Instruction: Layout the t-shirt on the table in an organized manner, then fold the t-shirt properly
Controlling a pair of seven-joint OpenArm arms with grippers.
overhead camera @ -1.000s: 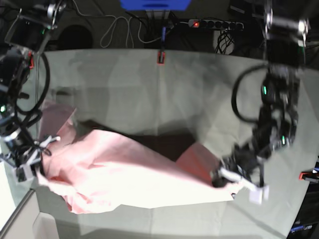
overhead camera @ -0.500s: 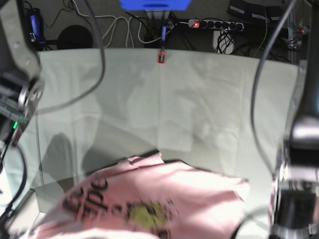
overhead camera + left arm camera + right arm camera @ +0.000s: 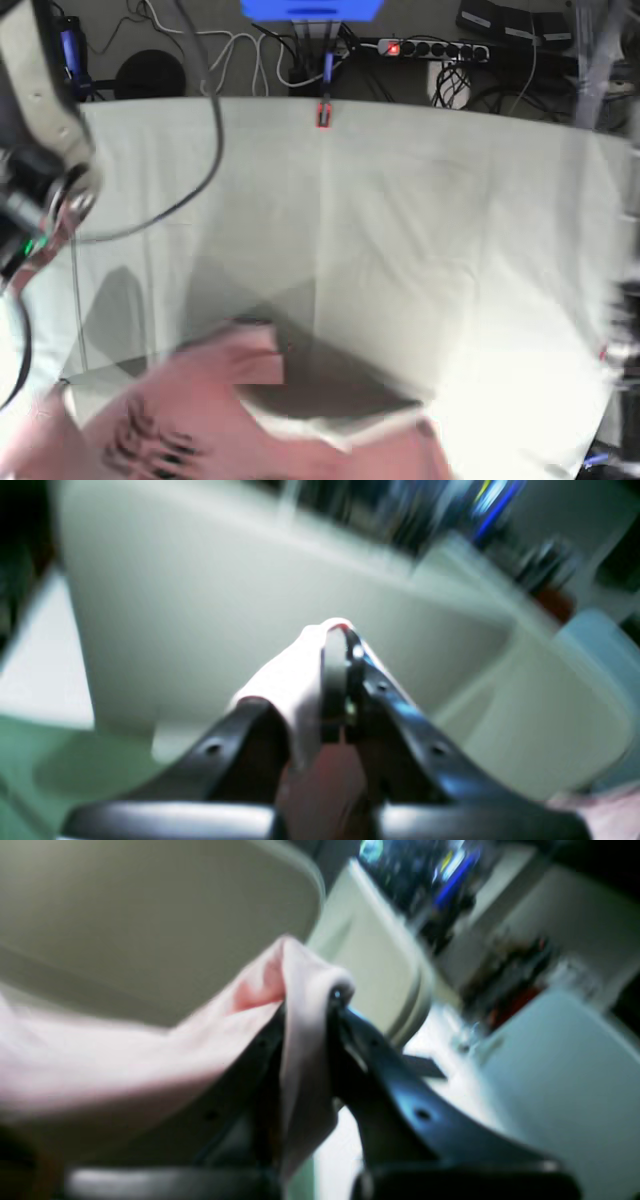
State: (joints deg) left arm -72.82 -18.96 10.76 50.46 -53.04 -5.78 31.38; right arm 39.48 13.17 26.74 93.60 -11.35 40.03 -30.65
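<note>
The pale pink t-shirt (image 3: 200,420) hangs blurred across the bottom of the base view, with black lettering showing at its lower left. It casts a dark shadow on the table (image 3: 400,220). In the left wrist view my left gripper (image 3: 336,636) is shut on a fold of the t-shirt (image 3: 290,680). In the right wrist view my right gripper (image 3: 320,987) is shut on another bunch of the t-shirt (image 3: 125,1055), which trails off to the left. Neither gripper's fingertips show in the base view, only arm links at the left (image 3: 40,150) and a blur at the right edge.
A red clamp (image 3: 322,114) sits on the table's far edge. Behind it lie a power strip (image 3: 430,47), cables and a blue object (image 3: 310,8). The table's cloth carries creases down the middle. Both wrist views are motion-blurred.
A second ago the shirt hung stretched just above the table between both grippers. It has been lifted toward the camera, lettering facing up, and now sits lower in frame.
</note>
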